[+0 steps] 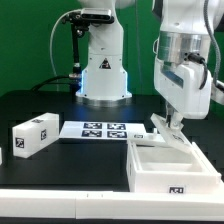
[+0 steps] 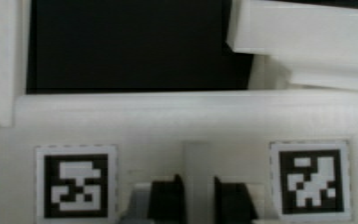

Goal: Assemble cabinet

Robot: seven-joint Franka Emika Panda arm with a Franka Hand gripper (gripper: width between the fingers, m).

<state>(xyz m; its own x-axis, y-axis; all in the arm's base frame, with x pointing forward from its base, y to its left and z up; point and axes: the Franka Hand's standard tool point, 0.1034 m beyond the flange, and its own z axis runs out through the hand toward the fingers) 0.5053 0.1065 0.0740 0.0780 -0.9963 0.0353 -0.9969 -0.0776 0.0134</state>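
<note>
You can read the gripper [image 1: 168,124] here. In the exterior view it hangs at the far wall of the cabinet's shell [image 1: 170,165], holding a tilted white panel. In the wrist view only the dark tips of its fingers [image 2: 163,197] show at the frame's edge, close together with a thin gap between them — they are clamped on that panel. The wrist view is soft all over; you get a white part bearing two tags [image 2: 78,178], cut off at the sides, with a black space beyond it. The arm [image 1: 185,50] is cropped at the top of the exterior view. The shell lies just beside the marker board [image 1: 104,129], at the board's end on the exterior view's right and nearer the camera, open side up, with one tag on its front wall. A loose block [image 1: 35,136] lies off the board's other end, apart from it. Everything rests on a black table [image 1: 40,105] with a white front edge; behind the board stands the robot's base [image 1: 101,70], and a green wall [image 1: 30,40] closes the room.
</note>
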